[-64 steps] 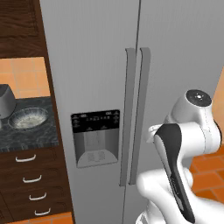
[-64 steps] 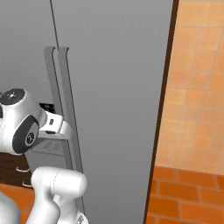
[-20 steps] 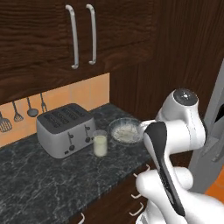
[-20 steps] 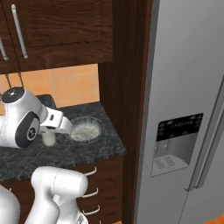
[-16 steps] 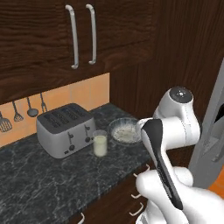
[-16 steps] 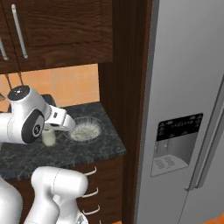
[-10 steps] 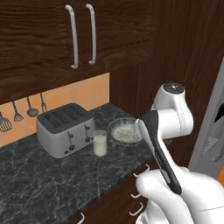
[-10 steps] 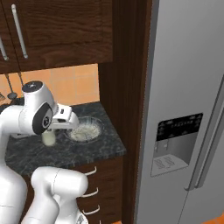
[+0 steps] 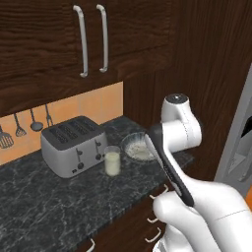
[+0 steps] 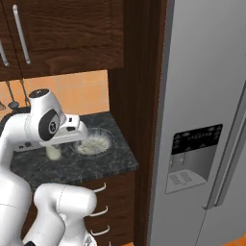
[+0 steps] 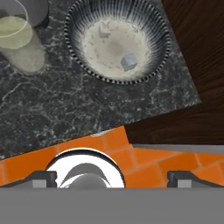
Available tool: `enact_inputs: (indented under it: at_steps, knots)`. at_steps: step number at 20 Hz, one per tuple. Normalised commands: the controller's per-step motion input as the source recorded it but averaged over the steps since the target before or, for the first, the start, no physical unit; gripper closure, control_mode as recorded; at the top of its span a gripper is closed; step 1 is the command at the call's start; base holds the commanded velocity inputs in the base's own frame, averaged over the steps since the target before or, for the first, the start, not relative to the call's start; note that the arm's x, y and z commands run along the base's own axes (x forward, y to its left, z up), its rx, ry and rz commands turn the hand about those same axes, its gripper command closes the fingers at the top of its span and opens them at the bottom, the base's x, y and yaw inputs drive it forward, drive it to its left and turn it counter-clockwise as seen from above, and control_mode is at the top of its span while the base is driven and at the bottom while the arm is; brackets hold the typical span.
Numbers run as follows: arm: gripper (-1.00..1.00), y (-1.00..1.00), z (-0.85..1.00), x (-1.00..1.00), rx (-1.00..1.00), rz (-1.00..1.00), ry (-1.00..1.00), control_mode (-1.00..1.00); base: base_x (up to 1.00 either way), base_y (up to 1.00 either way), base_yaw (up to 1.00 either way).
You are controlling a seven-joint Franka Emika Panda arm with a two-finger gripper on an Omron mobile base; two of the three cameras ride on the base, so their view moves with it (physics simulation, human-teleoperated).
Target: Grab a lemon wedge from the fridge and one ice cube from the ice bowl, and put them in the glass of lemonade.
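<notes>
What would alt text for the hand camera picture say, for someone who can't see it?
Looking straight down: a ribbed ice bowl holding two ice cubes sits on a dark marble counter, with the glass of lemonade at upper left. The open gripper hangs above orange floor tiles below the counter's edge.

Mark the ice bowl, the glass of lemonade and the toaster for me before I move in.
ice bowl [image 11: 151, 30]: hand view, on its striped inner wall.
glass of lemonade [image 9: 112, 162]: left base view, on the pale liquid in its side.
toaster [image 9: 74, 145]: left base view, on its silver front face.

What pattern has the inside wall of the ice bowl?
Fine dark and light stripes on the ice bowl, best in the hand view.
</notes>
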Motion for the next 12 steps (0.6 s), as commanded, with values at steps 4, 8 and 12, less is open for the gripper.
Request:
enact_inputs:
  at_steps: [4,8,12]
  knots:
    - [-1.00,0.00,-0.22,0.29,-0.01,0.00,0.06,-1.00,0.00,0.00,0.00]
    - [-1.00,-0.01,-0.08,0.26,0.00,0.00,0.06,-1.00,0.00,0.00,0.00]
    - [-1.00,-0.03,-0.14,0.21,0.00,0.02,0.11,-1.00,0.00,0.00,0.00]
